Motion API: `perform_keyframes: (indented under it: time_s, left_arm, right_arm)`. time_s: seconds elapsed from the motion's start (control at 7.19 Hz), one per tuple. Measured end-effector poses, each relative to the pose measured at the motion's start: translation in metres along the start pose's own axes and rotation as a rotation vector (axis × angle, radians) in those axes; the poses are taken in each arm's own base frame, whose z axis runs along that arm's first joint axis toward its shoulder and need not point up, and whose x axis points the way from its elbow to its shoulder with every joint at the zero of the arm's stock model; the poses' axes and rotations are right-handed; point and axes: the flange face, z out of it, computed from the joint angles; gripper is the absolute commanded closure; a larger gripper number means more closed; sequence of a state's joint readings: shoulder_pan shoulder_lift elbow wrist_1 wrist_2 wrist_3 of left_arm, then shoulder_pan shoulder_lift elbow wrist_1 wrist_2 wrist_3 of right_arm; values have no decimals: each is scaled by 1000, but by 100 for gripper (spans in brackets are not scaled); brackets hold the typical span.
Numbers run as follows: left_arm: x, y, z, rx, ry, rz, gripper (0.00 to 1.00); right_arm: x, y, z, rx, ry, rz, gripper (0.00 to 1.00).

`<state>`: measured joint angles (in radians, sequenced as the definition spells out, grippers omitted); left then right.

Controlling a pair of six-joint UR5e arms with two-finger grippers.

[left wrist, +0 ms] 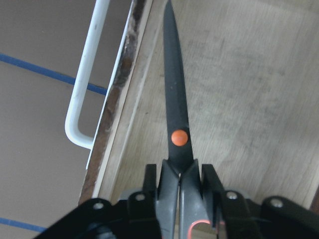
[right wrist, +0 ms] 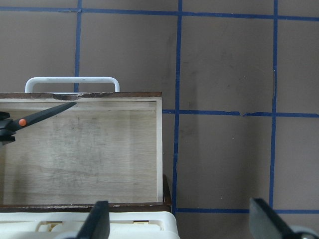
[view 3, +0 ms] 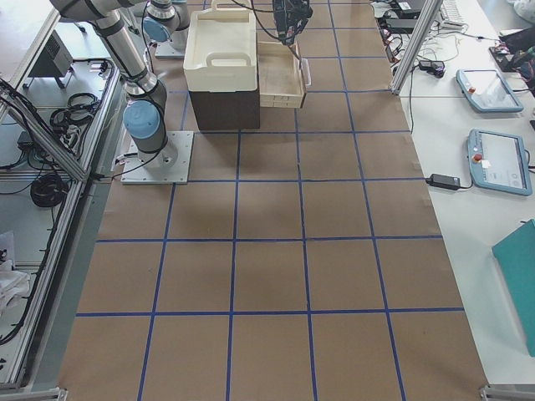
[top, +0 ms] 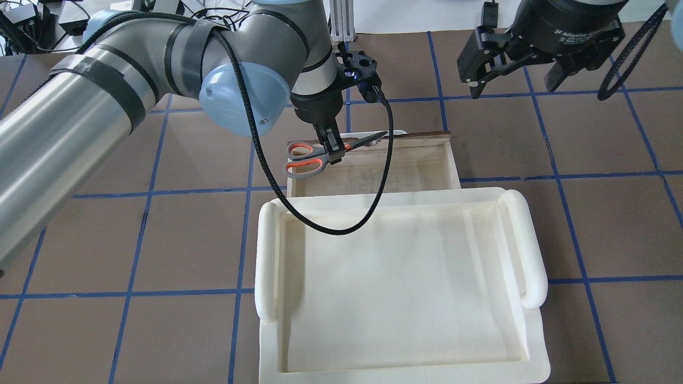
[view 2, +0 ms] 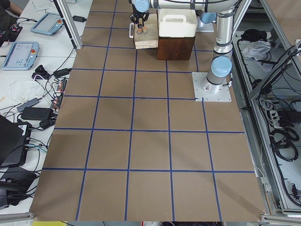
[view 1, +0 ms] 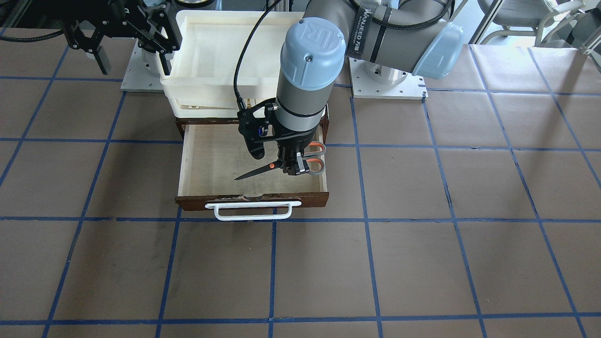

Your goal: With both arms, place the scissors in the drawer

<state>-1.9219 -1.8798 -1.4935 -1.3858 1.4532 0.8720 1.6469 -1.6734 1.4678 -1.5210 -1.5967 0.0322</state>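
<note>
Brown gridded bench (view 1: pixel 422 258) nearest, then the drawer (view 1: pixel 206 159), standing open. My left hand (view 1: pixel 292 169) is clamped on the scissors (view 1: pixel 263 170) above its floor; I worry the tip catches the front wall on release. Farther back, my right hand (view 1: pixel 133 56) gapes empty.

On the light blue joint cap (view 1: pixel 313 44) directly above the left gripper (view 1: pixel 292 165): "UR", in letters of the cap's own colour. Further up the same arm, away from that gripper, on a black strap (view 1: pixel 365 28) wrapped round the grey tube: "WANJEED" in white capitals, then small characters too fine to read. On the black housing (top: pixel 573 33) just behind the right gripper (top: pixel 513 82), in white: "2F Adaptive", the rest of the line not legible. Well away from both grippers, beside the table (view 3: pixel 267 251), tablet screens (view 3: pixel 501 163) too small to read.
</note>
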Motion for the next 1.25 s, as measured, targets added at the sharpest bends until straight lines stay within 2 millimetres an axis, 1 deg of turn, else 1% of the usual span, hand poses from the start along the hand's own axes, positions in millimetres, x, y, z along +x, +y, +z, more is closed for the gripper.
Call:
perform_keyframes:
  time_s: [0.28, 0.56, 0.83, 0.97, 1.11, 1.25]
  left_arm:
    - [13, -10, 31, 12, -5, -2, 100]
    - [23, -18, 45, 13, -4, 14, 100]
    - [40, -29, 52, 2, -1, 41, 100]
    - [45, -31, 55, -3, -1, 48, 85]
    - [48, -32, 57, -8, 1, 48, 51]
    - [49, -33, 58, -10, 4, 47, 38]
  right_arm:
    - [-1, 2, -1, 1, -2, -2, 0]
    - [-1, 2, 0, -2, -2, -3, 0]
    - [-1, 2, 1, -4, 1, -6, 0]
    - [-1, 2, 1, -4, 2, -10, 0]
    - [-1, 2, 1, -4, 2, -11, 0]
    - [-1, 3, 0, -4, 2, -12, 0]
